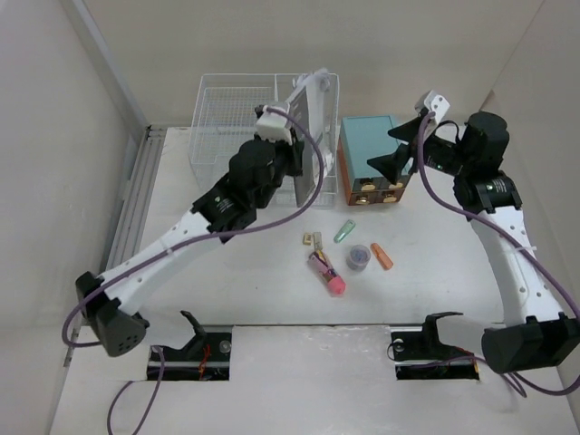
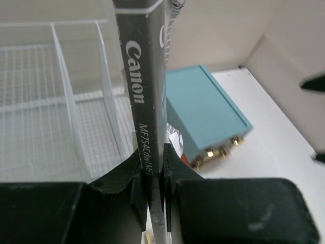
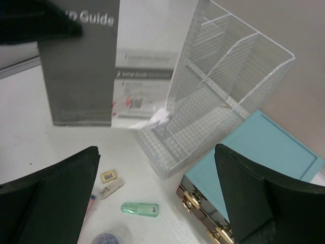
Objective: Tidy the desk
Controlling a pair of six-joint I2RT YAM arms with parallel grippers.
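My left pincer (image 2: 154, 183) clamps the Canon setup guide (image 2: 142, 91) upright; the desk (image 1: 263, 294) lies below, spreading toward six o'clock. My right pincer (image 1: 399, 147), at three o'clock, gapes wide, empty.

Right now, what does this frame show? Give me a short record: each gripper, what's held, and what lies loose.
left gripper: shut on the booklet
booklet: grey and white Canon guide, held upright over the right part of the basket, not in it
right gripper: open, empty, over the teal box
teal box: right of the basket, brass knobs facing the arms
loose on the desk: green stick, orange piece, pink pen, round jar, tan pieces, clustered in front of the box
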